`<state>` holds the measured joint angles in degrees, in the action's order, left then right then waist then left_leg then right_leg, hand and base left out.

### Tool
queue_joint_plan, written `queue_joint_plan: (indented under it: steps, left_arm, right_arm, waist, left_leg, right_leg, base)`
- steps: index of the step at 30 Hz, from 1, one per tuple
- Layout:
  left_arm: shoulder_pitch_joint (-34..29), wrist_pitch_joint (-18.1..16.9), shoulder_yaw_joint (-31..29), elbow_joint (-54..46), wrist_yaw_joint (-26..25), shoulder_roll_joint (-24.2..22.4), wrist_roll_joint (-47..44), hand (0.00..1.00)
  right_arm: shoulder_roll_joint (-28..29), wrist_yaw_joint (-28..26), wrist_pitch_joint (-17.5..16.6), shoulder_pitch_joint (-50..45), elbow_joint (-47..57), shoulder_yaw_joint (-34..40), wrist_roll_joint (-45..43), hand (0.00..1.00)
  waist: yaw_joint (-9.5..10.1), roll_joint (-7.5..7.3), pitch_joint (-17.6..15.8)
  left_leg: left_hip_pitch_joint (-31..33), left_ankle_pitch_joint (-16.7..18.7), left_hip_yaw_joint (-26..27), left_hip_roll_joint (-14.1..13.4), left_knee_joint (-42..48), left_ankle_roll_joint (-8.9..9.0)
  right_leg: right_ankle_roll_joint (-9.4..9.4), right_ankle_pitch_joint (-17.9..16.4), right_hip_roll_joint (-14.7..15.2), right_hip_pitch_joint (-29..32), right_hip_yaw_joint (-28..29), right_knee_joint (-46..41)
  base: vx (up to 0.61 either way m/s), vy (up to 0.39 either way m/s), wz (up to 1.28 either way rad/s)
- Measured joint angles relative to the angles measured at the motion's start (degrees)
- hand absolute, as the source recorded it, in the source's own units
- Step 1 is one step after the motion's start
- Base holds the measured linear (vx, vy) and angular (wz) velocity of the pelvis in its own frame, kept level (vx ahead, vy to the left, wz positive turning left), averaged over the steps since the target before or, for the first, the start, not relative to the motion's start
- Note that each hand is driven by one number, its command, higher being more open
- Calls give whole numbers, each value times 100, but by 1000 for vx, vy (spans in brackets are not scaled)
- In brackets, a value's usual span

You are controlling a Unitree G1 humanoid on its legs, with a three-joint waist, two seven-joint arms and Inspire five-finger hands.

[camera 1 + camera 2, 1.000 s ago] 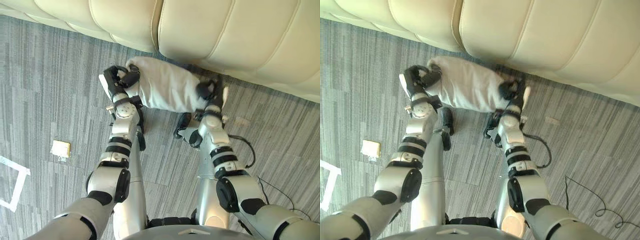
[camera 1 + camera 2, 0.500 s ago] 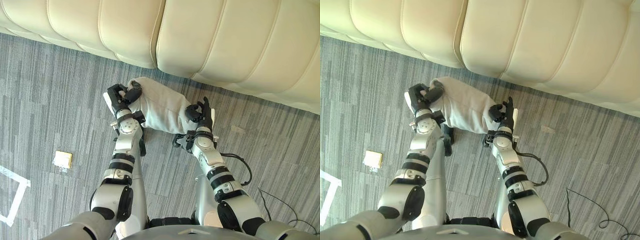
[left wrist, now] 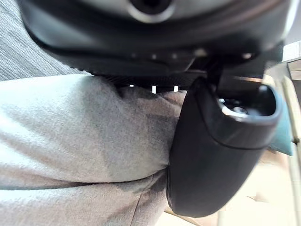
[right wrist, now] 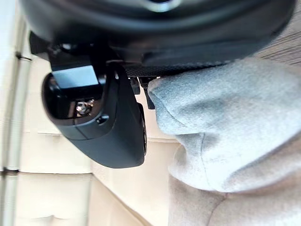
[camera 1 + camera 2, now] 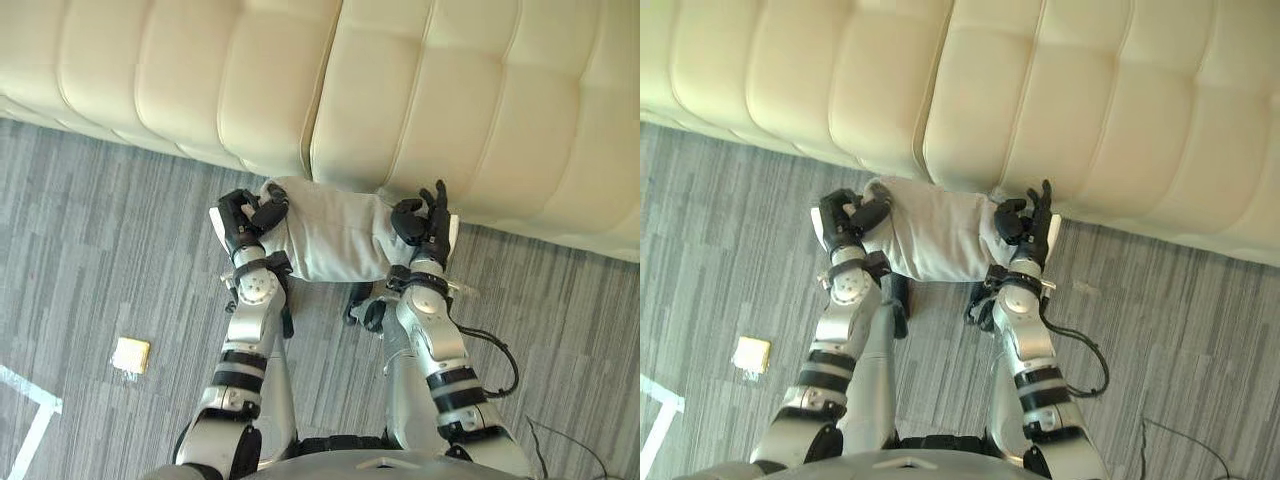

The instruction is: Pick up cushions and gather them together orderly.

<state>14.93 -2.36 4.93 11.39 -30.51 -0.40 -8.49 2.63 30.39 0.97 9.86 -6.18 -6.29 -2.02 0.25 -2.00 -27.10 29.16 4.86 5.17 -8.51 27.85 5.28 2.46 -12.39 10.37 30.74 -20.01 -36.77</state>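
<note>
A light grey cushion [image 5: 330,235] hangs level between my two hands, up against the front edge of the cream sofa [image 5: 450,100]. My left hand [image 5: 243,215] has its fingers curled round the cushion's left end, and its thumb [image 3: 211,155] presses into the grey cloth [image 3: 70,141]. My right hand [image 5: 425,218] grips the right end. Its thumb [image 4: 108,127] stands clear of the cloth [image 4: 235,155] while its fingers point up behind the cushion towards the sofa.
The sofa's padded seat spans the whole far side. Grey striped carpet [image 5: 110,250] lies below. A small yellow square [image 5: 131,354] sits on the carpet at the left, with white tape [image 5: 30,440] marking the floor at the lower left corner.
Both hands have lifted the cushion a little higher at the sofa's front edge. The view has shifted to show more of the sofa.
</note>
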Motion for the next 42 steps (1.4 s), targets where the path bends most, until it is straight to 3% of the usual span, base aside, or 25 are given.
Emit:
queue_joint_plan:
  steps: [2, 5, 11, 13, 15, 18, 19, 20, 23, 24, 25, 26, 28, 30, 32, 34, 35, 37, 38, 39, 40, 42]
  left_arm:
    - [-246, -45, 210, -173, 56, 9, -2, 0]
    - [-748, -151, 639, -287, 161, 65, -43, 0]
    - [-1336, -159, 1372, -291, 515, 415, -112, 0]
    - [-1542, -128, 1671, -286, 697, 404, -123, 0]
    - [-1721, -45, 1931, -174, 828, 296, -297, 0]
    - [-1849, 4, 1886, -168, 805, 236, -464, 0]
    - [-1833, 4, 1879, -175, 794, 236, -469, 0]
    - [-1811, 3, 1856, -179, 784, 242, -470, 0]
    - [-1808, 24, 1872, -179, 744, 254, -467, 0]
    - [-1816, 70, 1898, -178, 718, 269, -464, 0]
    - [-1846, 137, 1935, -175, 718, 307, -461, 0]
    - [-1856, 150, 1942, -175, 719, 322, -451, 0]
    - [-1874, 172, 1957, -174, 719, 336, -445, 0]
    - [-1876, 180, 1987, -174, 729, 344, -442, 0]
    - [-1902, 208, 1980, -175, 740, 441, -439, 0]
    - [-1937, 248, 1943, -179, 746, 536, -430, 0]
    - [-1979, 247, 1864, -225, 722, 585, -422, 0]
    - [-1988, 246, 1836, -269, 723, 641, -411, 0]
    - [-2051, 246, 1838, -300, 733, 705, -387, 0]
    - [-2072, 241, 1831, -274, 743, 700, -353, 0]
    - [-2150, 280, 1837, -255, 746, 545, -281, 0]
    - [-2274, 281, 1840, -255, 791, 420, -200, 0]
  right_arm:
    - [-80, -42, -1, -311, 193, -70, 96, 0]
    - [-252, -145, -6, -845, 211, -231, 247, 0]
    - [-547, -549, -166, -1318, 185, -550, 444, 0]
    - [-530, -667, -218, -1375, 178, -747, 448, 0]
    - [-518, -743, -291, -1503, 172, -875, 449, 0]
    - [-466, -738, -348, -1674, 169, -856, 448, 0]
    - [-492, -728, -352, -1678, 169, -829, 448, 0]
    - [-496, -707, -352, -1666, 169, -749, 445, 100]
    - [-498, -590, -352, -1595, 141, -594, 428, 100]
    - [-495, -553, -354, -1496, 23, -581, 428, 100]
    - [-463, -560, -353, -1468, -112, -605, 430, 100]
    - [-440, -562, -353, -1473, -154, -610, 433, 100]
    - [-376, -569, -345, -1498, -221, -606, 448, 100]
    - [-375, -601, -305, -1495, -311, -598, 491, 100]
    - [-346, -613, -207, -1449, -473, -582, 647, 100]
    - [-300, -627, -192, -1450, -574, -609, 683, 100]
    - [-268, -632, -193, -1396, -584, -614, 741, 100]
    - [-256, -631, -194, -1295, -584, -608, 835, 100]
    - [-225, -594, -195, -1253, -545, -600, 994, 100]
    - [-223, -583, -197, -1271, -523, -593, 1019, 100]
    - [-325, -534, -194, -1327, -462, -487, 1161, 100]
    - [-358, -471, -162, -1528, -377, -234, 1333, 100]
  waist:
    - [5, 1, 112]
    - [-26, 32, 628]
    - [-98, 205, 1062]
    - [-102, 209, 1065]
    - [-109, 206, 1061]
    - [-101, 250, 1138]
    - [-74, 266, 1158]
    - [-65, 280, 1167]
    - [-59, 294, 1191]
    - [-38, 316, 1230]
    - [-19, 283, 1332]
    - [-19, 235, 1369]
    - [-35, 129, 1449]
    - [-56, 67, 1480]
    - [-77, 36, 1493]
    - [-100, 35, 1496]
    - [-104, 50, 1499]
    - [-104, 34, 1510]
    - [-111, -119, 1603]
    - [-123, -149, 1628]
    - [-114, 113, 1703]
    - [-116, 209, 1755]
  left_leg:
    - [-386, -44, 67, 17, -294, 15]
    - [-959, -156, 196, 66, -931, 52]
    - [-1831, -208, 371, -17, -1524, 108]
    - [-1856, -33, 358, -127, -1135, 50]
    - [-1605, 75, 184, -202, -136, -20]
    - [-1281, 115, 4, -273, 743, -67]
    - [-1216, 272, -35, -249, 744, -44]
    - [-1166, 424, -115, -175, 559, -29]
    - [-1002, 491, -256, 146, -424, 23]
    - [-1030, 192, -298, 231, -1073, 45]
    - [-1178, -348, -230, 275, -1216, -41]
    - [-1189, -402, -157, 305, -1146, -117]
    - [-1195, -181, 26, 400, -942, -221]
    - [-1460, 105, 361, 521, -859, -394]
    - [-1924, 232, 542, 612, -1048, -539]
    - [-2277, 240, 536, 574, -1217, -552]
    - [-2580, 252, 540, 458, -1465, -534]
    - [-2701, 254, 568, 370, -1606, -506]
    - [-2734, 272, 707, 420, -1609, -385]
    - [-2745, 314, 707, 481, -1609, -314]
    - [-2822, 388, 676, 250, -1686, -191]
    - [-3011, 374, 680, 91, -1803, -168]
  right_leg:
    - [-30, 17, -33, -306, 17, 206]
    - [-54, 26, -133, -699, 53, 584]
    - [-82, 39, -388, -1390, 209, 1052]
    - [-87, 22, -482, -1627, 215, 1138]
    - [-67, -83, -502, -1935, 171, 1186]
    - [55, -219, -521, -2205, 163, 1224]
    - [87, -239, -519, -2197, 175, 1236]
    - [120, -258, -509, -2199, 188, 1256]
    - [96, -283, -434, -2192, 246, 1326]
    - [-29, -315, -439, -2180, 345, 1332]
    - [-227, -371, -425, -2168, 558, 1304]
    - [-330, -378, -382, -2159, 632, 1273]
    - [-470, -438, -224, -2160, 754, 1217]
    - [-613, -377, 37, -2003, 972, 581]
    - [-507, -14, 359, -1583, 954, -684]
    - [-404, 48, 432, -1502, 886, -1072]
    - [-360, -146, 381, -1455, 746, -868]
    - [-373, -171, 269, -1369, 666, -252]
    - [-512, 365, 192, -1403, 660, 1073]
    - [-486, 528, 183, -1400, 720, 1230]
    - [-421, 598, -58, -1571, 624, 1425]
    - [-357, 639, -264, -1821, 577, 1690]
  base:
    - [134, 6, -10]
    - [185, -24, -12]
    - [138, -40, -21]
    - [70, -29, -10]
    - [28, -46, 5]
    - [20, -20, 9]
    - [21, 17, 10]
    - [36, 36, 6]
    - [100, 105, -9]
    - [215, 161, -61]
    - [283, 197, -68]
    - [335, 186, -53]
    - [363, 208, -34]
    - [356, 216, -54]
    - [294, 155, -43]
    - [221, 62, -15]
    - [197, -18, -9]
    - [177, -92, -12]
    - [183, -202, -12]
    - [232, -230, -19]
    - [192, -179, -14]
    - [166, -144, -14]
